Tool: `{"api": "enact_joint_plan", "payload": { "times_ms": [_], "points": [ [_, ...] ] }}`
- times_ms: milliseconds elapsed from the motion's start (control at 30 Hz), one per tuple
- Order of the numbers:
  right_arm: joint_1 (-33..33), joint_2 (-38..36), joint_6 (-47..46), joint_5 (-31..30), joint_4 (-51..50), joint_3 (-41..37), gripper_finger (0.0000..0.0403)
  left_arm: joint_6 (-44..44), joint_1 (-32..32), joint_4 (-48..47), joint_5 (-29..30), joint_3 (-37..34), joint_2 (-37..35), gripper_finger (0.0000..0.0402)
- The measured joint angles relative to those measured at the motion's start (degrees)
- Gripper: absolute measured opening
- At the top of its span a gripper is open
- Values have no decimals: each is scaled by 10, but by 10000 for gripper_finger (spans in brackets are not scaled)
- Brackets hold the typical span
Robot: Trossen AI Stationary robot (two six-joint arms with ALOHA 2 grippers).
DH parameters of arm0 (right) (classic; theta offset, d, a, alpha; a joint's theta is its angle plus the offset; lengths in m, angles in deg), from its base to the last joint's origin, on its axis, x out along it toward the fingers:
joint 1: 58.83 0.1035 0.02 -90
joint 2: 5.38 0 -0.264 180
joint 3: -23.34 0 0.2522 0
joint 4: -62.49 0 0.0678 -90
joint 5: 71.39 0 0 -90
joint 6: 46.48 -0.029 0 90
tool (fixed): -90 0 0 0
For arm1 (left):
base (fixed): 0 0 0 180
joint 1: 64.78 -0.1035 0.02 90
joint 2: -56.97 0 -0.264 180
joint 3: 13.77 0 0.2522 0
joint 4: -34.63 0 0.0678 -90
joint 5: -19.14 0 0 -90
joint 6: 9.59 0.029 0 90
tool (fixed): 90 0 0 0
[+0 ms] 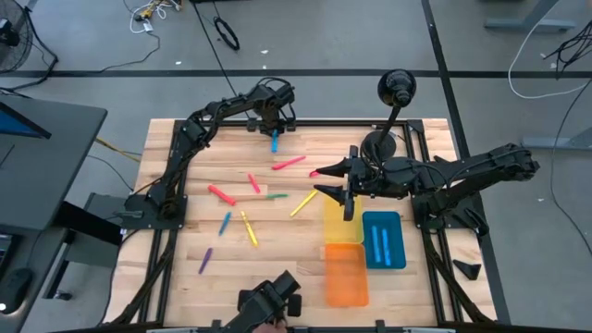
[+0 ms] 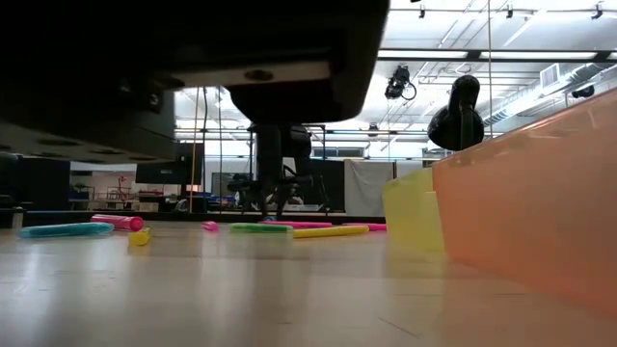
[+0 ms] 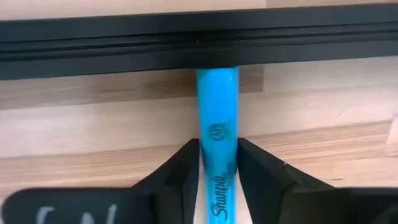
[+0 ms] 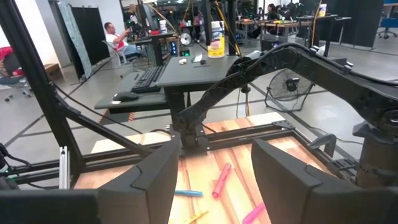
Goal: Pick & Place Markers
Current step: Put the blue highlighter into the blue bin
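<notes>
A blue marker (image 3: 217,99) lies flat on the wooden table, one end against the black rail at the far edge (image 3: 199,43). My left gripper (image 3: 217,169) stands over it, pointing down, shut on it; the high view shows the same marker (image 1: 274,142) below that gripper (image 1: 275,118). My right gripper (image 1: 318,182) hangs open and level above the table's middle right, touching nothing. Several more markers lie loose on the table: pink (image 1: 289,164), red (image 1: 222,194), green (image 1: 276,196), yellow (image 1: 302,203), purple (image 1: 204,260). My left gripper pinches the blue marker's barrel (image 3: 217,134) between its two fingers (image 3: 180,177), one on each long side. The fingers come from above, pointing down. The marker lies flat on the table, its far end at the black rail.
At the right stand a yellow tray (image 1: 340,228), an orange tray (image 1: 346,276) and a blue tray (image 1: 396,239) with two blue markers in it. A black lamp-like stand (image 1: 396,91) rises at the far right. Black frame rails border the table.
</notes>
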Motion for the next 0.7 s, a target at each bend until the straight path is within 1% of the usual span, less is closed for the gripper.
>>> {"api": "enact_joint_plan", "payload": {
  "times_ms": [167,400,567,700],
  "points": [
    [0,0,0,0,0,0,206,18,0,-1,-8,0,0,67],
    [0,0,0,0,0,0,206,20,-1,-7,-34,0,-2,66],
    [0,0,-17,0,21,0,206,52,0,-20,-62,0,-19,66],
    [0,0,-17,-1,25,0,206,79,4,-23,-56,0,-41,66]
  ]
}}
